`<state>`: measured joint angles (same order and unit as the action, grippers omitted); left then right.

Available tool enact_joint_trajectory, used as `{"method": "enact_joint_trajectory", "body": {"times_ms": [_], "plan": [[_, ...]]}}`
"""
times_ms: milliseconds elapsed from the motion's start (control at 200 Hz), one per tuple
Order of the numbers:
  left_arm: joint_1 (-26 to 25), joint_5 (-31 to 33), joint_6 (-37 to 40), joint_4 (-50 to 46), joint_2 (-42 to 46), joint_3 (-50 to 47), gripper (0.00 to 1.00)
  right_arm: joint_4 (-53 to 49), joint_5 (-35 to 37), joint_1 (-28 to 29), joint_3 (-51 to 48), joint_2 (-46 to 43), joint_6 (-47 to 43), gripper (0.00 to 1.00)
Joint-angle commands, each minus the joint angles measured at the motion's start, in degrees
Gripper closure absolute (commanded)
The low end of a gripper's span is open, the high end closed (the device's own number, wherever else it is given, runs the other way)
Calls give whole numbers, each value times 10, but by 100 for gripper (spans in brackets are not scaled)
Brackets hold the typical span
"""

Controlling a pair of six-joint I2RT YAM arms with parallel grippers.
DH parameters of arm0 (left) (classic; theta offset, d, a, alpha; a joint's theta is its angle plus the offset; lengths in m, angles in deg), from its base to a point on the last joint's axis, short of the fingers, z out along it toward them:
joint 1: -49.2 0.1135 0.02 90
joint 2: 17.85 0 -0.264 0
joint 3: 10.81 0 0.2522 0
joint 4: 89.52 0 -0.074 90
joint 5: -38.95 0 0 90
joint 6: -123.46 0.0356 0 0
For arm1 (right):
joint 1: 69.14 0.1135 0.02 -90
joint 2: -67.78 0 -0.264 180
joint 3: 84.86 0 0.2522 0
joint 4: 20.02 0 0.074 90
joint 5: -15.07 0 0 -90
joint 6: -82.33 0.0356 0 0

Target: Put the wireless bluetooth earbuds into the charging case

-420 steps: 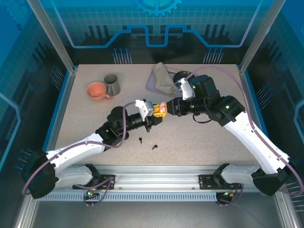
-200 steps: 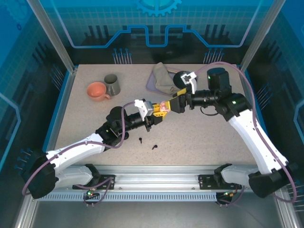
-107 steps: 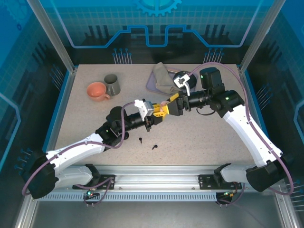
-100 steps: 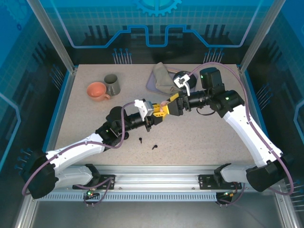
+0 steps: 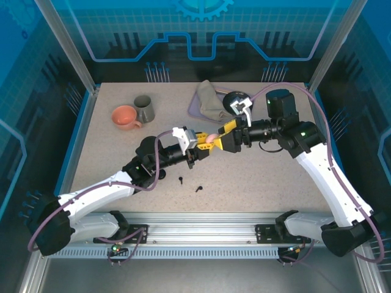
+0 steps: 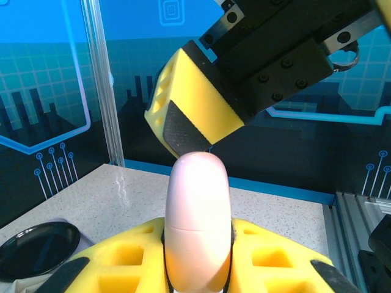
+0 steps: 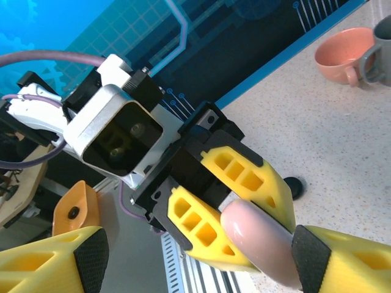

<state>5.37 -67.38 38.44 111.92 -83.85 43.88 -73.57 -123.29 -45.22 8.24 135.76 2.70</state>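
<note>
Item: pale case, level, clamped in left gripper above the middle of the worktop. Right gripper: jaws wide, one pad at the case tip. Black earbuds lie toward the near edge. You should pinch beyond the seam, gently.

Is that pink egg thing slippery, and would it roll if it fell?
Probably slippery: the pink case looks smooth and glossy, pinched in the left gripper. It would likely roll or wobble, since its top is rounded. It seems stiff: no dent where it is squeezed.
</note>
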Motion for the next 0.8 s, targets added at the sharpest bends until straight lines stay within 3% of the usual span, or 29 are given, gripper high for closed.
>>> {"method": "enact_joint_trajectory", "body": {"times_ms": [0,260,400,600,795], "plan": [[-2,-6,7,7,6,22,100,-32,39,-20,-8,-21,-50,18],[-2,-26,39,-18,33,14,100,14,27,-34,-98,-115,-293,23],[-1,-59,61,-50,45,21,100,12,4,-23,-129,-152,-426,19],[-2,-96,83,-99,45,46,100,-15,-14,-12,-96,-132,-477,19],[-2,-102,86,-97,43,49,100,-8,31,27,-93,-108,-485,31]]}}
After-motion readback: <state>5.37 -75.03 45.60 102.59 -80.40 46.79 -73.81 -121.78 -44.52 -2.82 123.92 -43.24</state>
